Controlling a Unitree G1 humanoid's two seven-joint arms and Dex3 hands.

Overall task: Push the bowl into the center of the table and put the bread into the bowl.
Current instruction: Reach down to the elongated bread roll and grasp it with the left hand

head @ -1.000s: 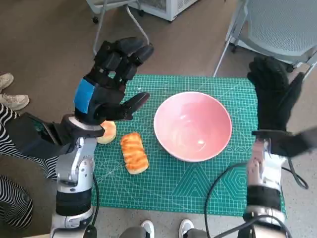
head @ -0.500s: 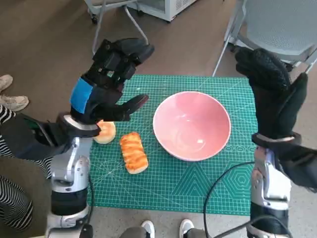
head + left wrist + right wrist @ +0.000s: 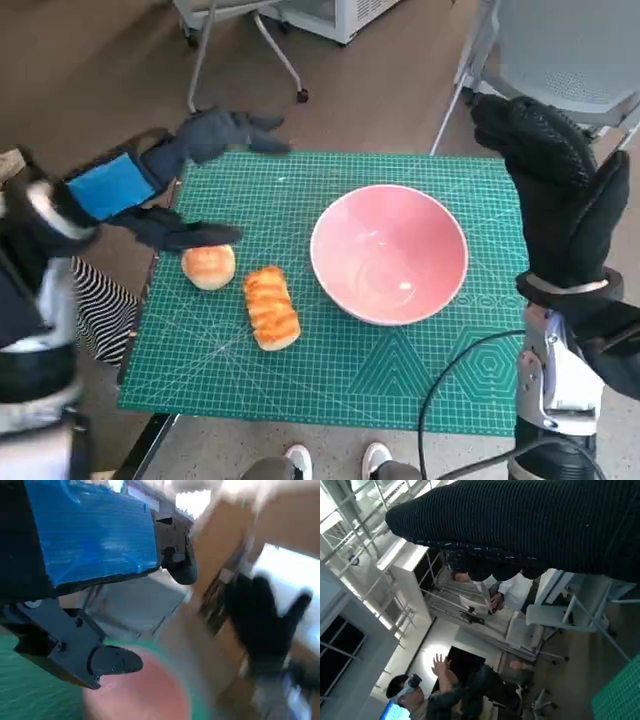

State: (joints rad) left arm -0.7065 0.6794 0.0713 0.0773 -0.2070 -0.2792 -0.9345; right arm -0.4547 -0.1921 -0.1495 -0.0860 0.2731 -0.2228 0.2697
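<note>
Overhead, a pink bowl (image 3: 389, 254) sits near the middle of the green-matted bench (image 3: 330, 380), slightly toward 3 o'clock. A long bread (image 3: 270, 306) lies at its 9 o'clock beside a round bun (image 3: 208, 266). Left hand (image 3: 190, 180) hovers over the bun, fingers spread, likely preparing a pick. Right hand (image 3: 560, 195) is raised at 3 o'clock, fingers spread, empty.
</note>
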